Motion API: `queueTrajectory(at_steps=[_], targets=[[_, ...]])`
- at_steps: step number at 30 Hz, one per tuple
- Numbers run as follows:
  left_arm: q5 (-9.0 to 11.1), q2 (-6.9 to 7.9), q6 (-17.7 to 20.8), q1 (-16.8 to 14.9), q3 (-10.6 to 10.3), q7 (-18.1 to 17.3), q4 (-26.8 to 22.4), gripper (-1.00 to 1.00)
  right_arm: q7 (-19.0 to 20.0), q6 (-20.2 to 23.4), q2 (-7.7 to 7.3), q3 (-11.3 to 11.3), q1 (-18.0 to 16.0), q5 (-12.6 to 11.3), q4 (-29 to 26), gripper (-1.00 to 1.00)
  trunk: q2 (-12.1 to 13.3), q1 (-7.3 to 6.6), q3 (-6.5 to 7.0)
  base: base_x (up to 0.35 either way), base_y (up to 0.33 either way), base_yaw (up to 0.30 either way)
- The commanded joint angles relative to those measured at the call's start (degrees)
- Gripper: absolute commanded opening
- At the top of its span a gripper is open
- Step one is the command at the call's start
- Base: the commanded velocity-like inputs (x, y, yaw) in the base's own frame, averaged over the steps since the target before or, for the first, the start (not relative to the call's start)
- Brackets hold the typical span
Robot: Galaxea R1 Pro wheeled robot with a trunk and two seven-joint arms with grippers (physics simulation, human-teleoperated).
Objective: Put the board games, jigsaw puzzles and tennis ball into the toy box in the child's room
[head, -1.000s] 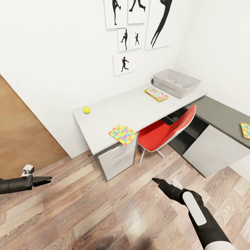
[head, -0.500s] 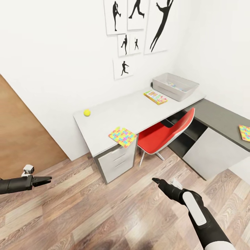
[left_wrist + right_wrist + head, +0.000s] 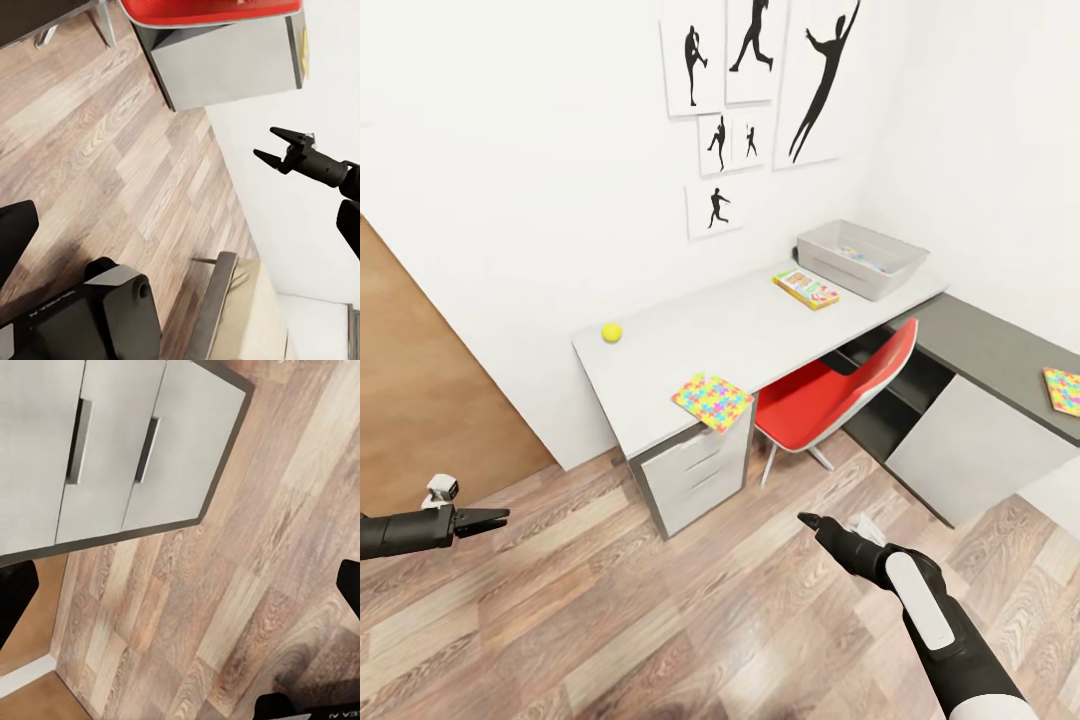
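Two end effectors, left (image 3: 498, 518) and right (image 3: 807, 519), released, empty. Risk: multicoloured flat jigsaw board (image 3: 712, 400) overhangs pale grey surface (image 3: 690, 340) edge w/ red chair (image 3: 830, 385) close; clumsy grab could tip it.

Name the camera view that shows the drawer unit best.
The right wrist view: the drawer unit shows close up, fronts and handles plain. The head view shows it smaller, under the table.

Table (image 3: 690, 340) spans mid-frame against the wall; tennis ball (image 3: 611, 332) on its left end; jigsaw puzzle (image 3: 712, 400) at the front edge, overhanging the drawer unit (image 3: 695, 475); board game (image 3: 806, 288) right of centre, just left of the toy box (image 3: 860, 259); chair (image 3: 830, 395) tucked under; second jigsaw puzzle (image 3: 1063, 389) on the side desk (image 3: 990, 345), far right.
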Motion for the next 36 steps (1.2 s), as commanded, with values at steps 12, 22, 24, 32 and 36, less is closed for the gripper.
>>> queueTrajectory(at_steps=[12, 22, 24, 32, 36], targets=[[0.4, 0.07, 0.6, -0.1, -0.5, -0.2, 0.0, 1.0, -0.5, 0.2, 0.01, 0.0, 0.0, -0.6, -0.2, 1.0, -0.1, 0.04, 1.05, 0.0, 0.0, 0.0], [0.4, 0.07, 0.6, -0.1, -0.5, -0.2, 0.0, 1.0, -0.5, 0.2, 0.01, 0.1, 0.0, -0.6, -0.1, 1.0, -0.1, 0.04, 2.01, 0.0, 0.0, 0.0], [0.4, 0.07, 0.6, -0.1, -0.5, -0.2, 0.0, 1.0, -0.5, 0.2, 0.0, 0.1, 0.0, -0.6, -0.1, 1.0, -0.1, 0.04, 2.2, 0.0, 0.0, 0.0], [0.4, 0.01, 0.6, -0.1, -0.6, -0.2, 0.0, 1.0, -0.5, 0.2, 0.0, 0.1, 0.0, -0.5, 0.1, 1.0, -0.1, 0.04, 2.96, 0.0, 0.0, 0.0], [0.4, 0.02, 0.6, -0.1, -0.5, -0.2, 0.0, 1.0, -0.5, 0.2, 0.03, 0.1, 0.0, -0.5, 0.2, 1.0, -0.1, 0.04, 3.34, 0.0, 0.0, 0.0]])
